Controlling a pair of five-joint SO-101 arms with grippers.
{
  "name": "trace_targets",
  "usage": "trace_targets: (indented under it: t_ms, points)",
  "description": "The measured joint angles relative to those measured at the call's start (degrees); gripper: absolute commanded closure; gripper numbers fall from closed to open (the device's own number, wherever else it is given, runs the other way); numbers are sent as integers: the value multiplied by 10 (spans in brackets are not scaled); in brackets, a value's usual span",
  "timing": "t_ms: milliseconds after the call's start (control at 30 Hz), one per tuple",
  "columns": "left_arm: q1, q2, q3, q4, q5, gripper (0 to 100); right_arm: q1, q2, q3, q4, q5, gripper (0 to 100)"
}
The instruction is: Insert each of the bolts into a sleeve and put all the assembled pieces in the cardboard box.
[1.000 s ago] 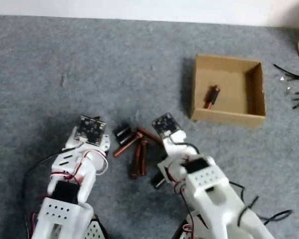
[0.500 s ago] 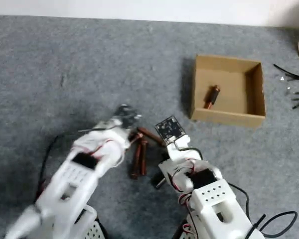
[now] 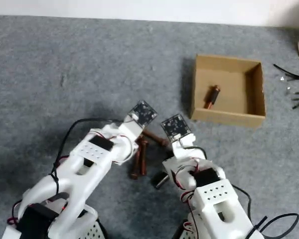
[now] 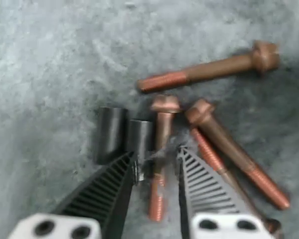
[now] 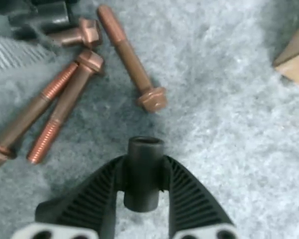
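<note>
Several copper bolts [image 3: 138,155] lie in a loose pile on the grey carpet between the two arms. My left gripper [image 4: 157,157] is open just above the pile, its fingers on either side of one bolt [image 4: 159,134]. Two black sleeves [image 4: 112,132] lie side by side next to that bolt. My right gripper [image 5: 144,167] is shut on a black sleeve [image 5: 144,149], held near the head of another bolt [image 5: 129,57]. The cardboard box [image 3: 254,79] stands at the back right with one assembled piece [image 3: 212,96] inside.
Loose cables and small parts [image 3: 295,90] lie on the carpet right of the box. A corner of the box [image 5: 295,59] shows in the right wrist view. Open carpet stretches to the left and back of the pile.
The left arm has swung forward and to the right, from beside the pile to over it. The right arm has shifted slightly toward the back right.
</note>
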Motion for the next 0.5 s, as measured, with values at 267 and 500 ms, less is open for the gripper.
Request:
trace_targets:
  t_ms: [267,500]
  points:
    - [38,0,0,2,-33,870,4,0,0,0,0,994]
    - [28,43,-28,11,-32,873,4,0,0,0,0,994]
